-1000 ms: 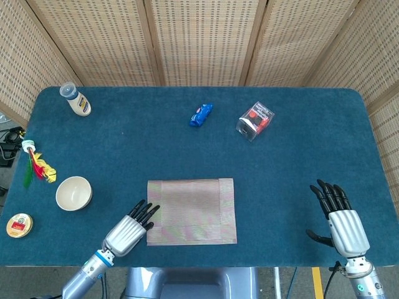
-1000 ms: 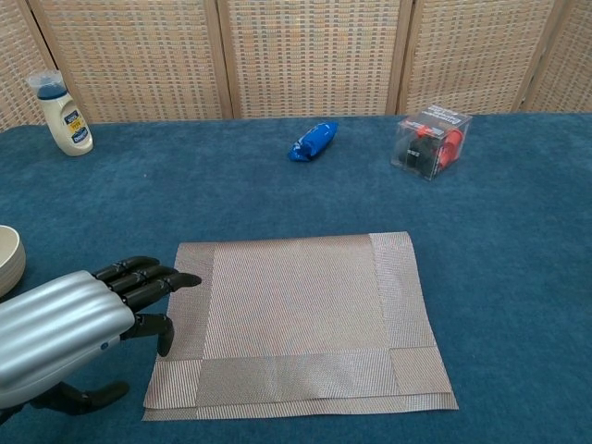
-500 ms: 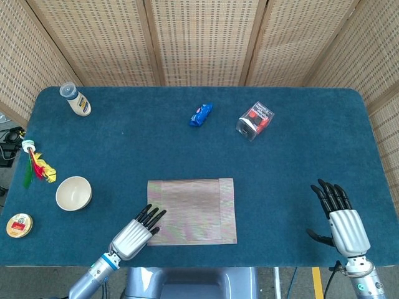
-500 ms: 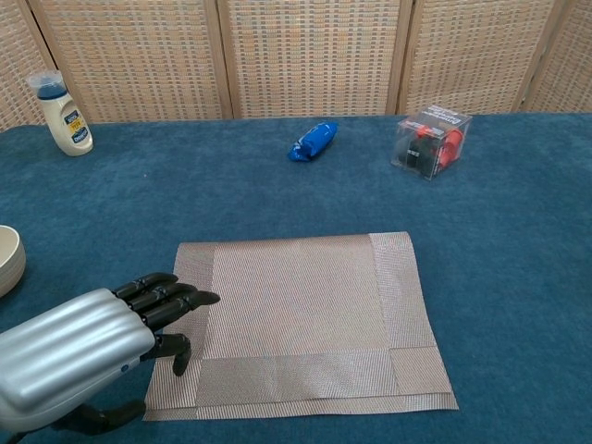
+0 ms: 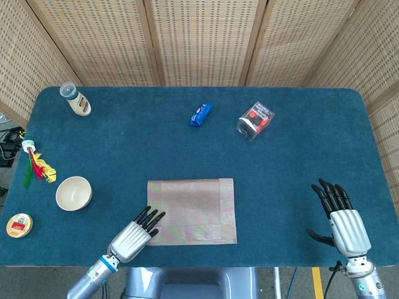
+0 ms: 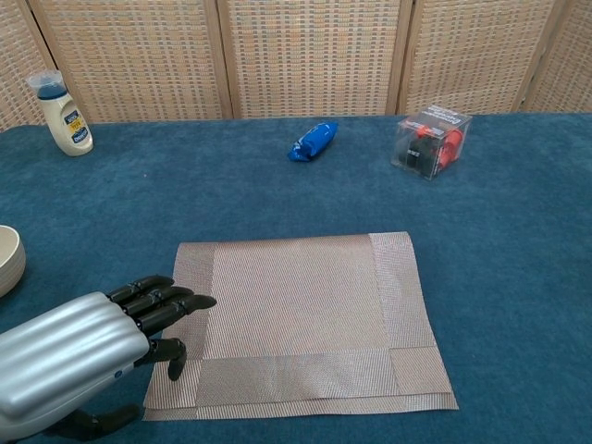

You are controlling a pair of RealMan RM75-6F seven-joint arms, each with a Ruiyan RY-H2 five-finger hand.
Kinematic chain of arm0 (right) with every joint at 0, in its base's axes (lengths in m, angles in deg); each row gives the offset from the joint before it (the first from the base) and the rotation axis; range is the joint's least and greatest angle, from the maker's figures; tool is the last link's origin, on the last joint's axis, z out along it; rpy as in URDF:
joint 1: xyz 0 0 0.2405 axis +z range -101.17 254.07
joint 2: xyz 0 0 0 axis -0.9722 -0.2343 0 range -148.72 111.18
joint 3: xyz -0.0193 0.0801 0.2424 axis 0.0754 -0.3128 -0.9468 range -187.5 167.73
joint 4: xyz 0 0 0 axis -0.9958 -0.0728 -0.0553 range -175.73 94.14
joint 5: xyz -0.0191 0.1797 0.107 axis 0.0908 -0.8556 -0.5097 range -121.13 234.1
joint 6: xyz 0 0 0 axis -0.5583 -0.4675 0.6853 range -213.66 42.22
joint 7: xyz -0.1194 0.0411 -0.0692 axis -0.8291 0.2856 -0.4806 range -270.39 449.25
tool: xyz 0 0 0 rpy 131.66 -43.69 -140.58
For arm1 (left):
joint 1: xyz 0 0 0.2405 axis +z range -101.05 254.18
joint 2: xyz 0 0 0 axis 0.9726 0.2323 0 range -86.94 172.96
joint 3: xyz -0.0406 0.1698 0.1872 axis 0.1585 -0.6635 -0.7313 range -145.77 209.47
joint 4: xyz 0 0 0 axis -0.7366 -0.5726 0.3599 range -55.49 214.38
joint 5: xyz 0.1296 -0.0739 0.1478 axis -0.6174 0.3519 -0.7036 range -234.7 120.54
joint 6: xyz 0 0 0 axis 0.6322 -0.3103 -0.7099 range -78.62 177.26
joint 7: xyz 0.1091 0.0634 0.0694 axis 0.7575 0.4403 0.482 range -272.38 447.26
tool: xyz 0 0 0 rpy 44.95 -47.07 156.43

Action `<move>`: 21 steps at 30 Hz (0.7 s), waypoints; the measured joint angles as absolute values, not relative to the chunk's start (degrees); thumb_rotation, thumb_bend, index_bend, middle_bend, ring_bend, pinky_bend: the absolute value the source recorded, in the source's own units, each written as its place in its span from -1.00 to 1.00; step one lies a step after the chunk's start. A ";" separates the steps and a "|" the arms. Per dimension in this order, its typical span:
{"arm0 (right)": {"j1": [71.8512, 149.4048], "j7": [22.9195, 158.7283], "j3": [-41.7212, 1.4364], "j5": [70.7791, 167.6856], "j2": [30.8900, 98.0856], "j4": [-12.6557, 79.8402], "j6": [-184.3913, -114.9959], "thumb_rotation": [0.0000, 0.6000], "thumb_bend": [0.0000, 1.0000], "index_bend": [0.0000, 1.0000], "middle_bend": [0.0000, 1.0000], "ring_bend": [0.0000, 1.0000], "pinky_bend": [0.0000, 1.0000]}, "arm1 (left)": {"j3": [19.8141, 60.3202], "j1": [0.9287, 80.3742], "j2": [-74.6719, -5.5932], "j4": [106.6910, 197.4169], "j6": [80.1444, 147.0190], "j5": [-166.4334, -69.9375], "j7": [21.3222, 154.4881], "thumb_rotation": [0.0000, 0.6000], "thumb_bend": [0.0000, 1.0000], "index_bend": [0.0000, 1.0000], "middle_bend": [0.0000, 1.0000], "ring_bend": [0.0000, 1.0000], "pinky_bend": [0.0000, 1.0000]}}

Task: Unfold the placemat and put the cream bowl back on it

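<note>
The folded woven placemat lies flat near the table's front middle, a lower layer showing along its front edge. The cream bowl sits upright on the blue cloth to the mat's left. My left hand hovers at the mat's front left corner, fingers stretched out over its edge, holding nothing. My right hand hovers at the front right of the table, fingers spread, far from the mat; the chest view does not show it.
A white bottle stands at the back left. A blue packet and a clear box with red contents lie behind the mat. A feathered toy and a round tin sit at the left edge.
My left hand has slid back toward the front edge and slightly right along the mat's left corner, then settled. The right hand, mat and bowl have not moved.
</note>
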State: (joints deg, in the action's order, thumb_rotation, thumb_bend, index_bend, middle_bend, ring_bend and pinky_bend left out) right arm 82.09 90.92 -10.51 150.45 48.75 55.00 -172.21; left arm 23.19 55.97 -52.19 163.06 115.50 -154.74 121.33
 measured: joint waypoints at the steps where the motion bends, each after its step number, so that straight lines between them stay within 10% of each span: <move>1: 82.10 90.90 -10.50 150.46 48.76 55.01 -172.21 1.00 -0.66 -0.82 -1.00 -1.00 -1.00 | 23.30 55.96 -52.31 162.95 115.38 -154.56 121.33 1.00 -0.33 -0.18 -1.00 -1.00 -1.00; 21: 82.13 91.00 -10.43 150.59 48.68 55.11 -172.09 1.00 -0.66 -0.82 -1.00 -1.00 -1.00 | 24.16 55.53 -55.87 160.30 115.36 -154.71 120.25 1.00 -0.15 -0.11 -1.00 -1.00 -1.00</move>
